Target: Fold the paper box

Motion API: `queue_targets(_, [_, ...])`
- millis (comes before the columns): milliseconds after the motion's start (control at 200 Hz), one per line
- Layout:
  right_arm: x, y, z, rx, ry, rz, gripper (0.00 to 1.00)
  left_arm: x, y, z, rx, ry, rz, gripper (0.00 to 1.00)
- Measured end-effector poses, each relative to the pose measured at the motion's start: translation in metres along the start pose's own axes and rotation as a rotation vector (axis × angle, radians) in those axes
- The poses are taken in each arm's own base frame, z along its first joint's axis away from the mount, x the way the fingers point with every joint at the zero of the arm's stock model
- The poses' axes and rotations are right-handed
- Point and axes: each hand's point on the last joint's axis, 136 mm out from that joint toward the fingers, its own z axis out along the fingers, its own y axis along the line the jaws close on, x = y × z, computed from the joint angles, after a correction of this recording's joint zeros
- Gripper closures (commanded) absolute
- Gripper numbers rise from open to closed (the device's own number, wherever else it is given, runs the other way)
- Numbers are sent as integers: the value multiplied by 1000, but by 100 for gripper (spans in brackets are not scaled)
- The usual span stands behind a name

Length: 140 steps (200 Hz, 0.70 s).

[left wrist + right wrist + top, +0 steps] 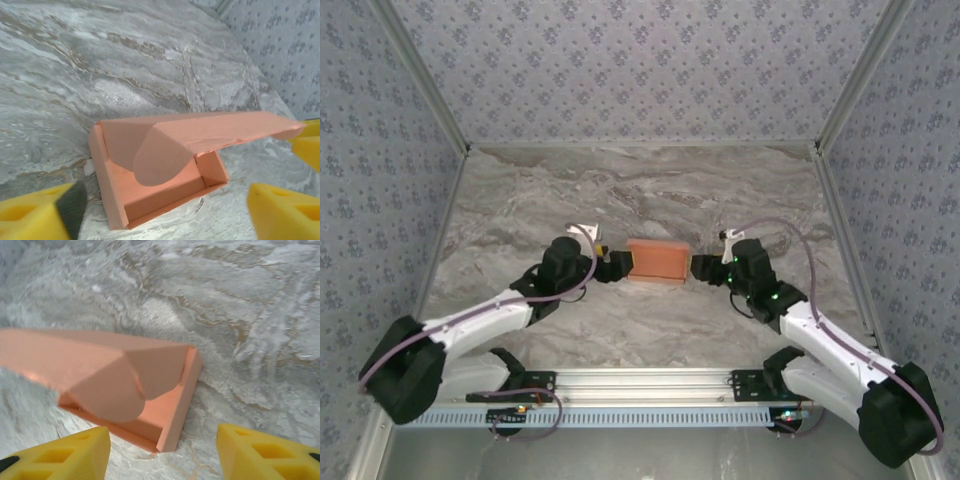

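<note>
We judge lid-closing in hand: left claw [611,266] and right claw [698,266] gape empty, flanking the paper box [656,262]; next, tuck its lid [215,131] down.

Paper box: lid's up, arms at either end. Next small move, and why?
Probably ease the lid down, guiding its rounded side flaps inside the tray walls. The paper box looks half closed: the lid is raised at a slant, the flaps hang over the open tray, and both jaws stand open at its ends, gripping nothing.
</note>
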Motion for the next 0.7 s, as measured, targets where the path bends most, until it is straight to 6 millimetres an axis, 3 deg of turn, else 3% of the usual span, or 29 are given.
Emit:
queue_targets(75, [-13,-3,-6,-3,2,94,39,-13,7,-12,-62,-13,-27,2])
queue_targets(245, [-35,2,-11,-20,48,316,30,-68,30,-27,-178,-80,-141,6])
queue_targets(380, [-55,9,9,-30,126,503,27,-87,32,-1,-178,-19,-247,7])
queue_targets(545, [-48,18,56,-58,293,689,28,-72,21,56,-99,174,-375,23])
queue_targets(700, [-25,25,77,-54,394,747,34,-28,20,83,-60,356,-480,33])
